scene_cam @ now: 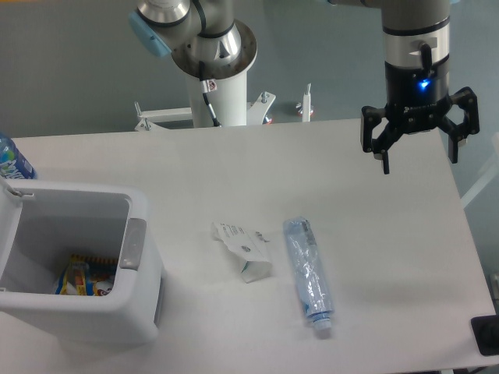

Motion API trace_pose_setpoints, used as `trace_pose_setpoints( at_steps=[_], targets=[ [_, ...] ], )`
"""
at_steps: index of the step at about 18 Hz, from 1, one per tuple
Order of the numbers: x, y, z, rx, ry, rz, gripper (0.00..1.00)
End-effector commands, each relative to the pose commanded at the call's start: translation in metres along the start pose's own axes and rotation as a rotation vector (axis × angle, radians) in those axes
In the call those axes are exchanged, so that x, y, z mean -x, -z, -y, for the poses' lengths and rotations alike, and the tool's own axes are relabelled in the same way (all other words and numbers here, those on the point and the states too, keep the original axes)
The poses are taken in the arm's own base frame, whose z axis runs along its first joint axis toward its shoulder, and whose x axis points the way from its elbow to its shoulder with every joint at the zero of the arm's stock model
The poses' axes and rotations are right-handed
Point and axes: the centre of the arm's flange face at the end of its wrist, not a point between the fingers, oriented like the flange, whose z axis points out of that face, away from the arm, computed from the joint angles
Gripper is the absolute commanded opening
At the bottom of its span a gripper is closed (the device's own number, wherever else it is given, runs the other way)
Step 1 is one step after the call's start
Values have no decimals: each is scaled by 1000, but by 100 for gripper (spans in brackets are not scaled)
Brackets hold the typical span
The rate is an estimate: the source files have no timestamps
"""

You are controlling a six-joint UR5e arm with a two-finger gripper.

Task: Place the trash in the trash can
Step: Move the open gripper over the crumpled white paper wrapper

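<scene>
White trash can (139,257) at left holds colourful wrappers (82,276); blue-label bottle (12,160) behind. Crumpled carton (243,248) beside crushed clear bottle (308,274), mid-table. Gripper (419,162) wide open, empty, well apart upper right.

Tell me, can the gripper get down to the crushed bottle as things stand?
Probably yes. The gripper hangs open above the table's far right, and the bottle lies flat in the open, apart from the carton, with nothing over it.
</scene>
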Motion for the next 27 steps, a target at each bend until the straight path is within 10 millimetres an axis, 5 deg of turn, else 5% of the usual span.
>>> trace_pose_setpoints(
  at_steps=[11,14,18,27],
  targets=[
    [-26,-33,-25,19,0,-6,100],
    [-51,-51,-51,10,-5,-8,100],
    [-85,-68,-60,36,-36,-51,100],
    [-195,-142,-47,144,35,-203,100]
  ],
)
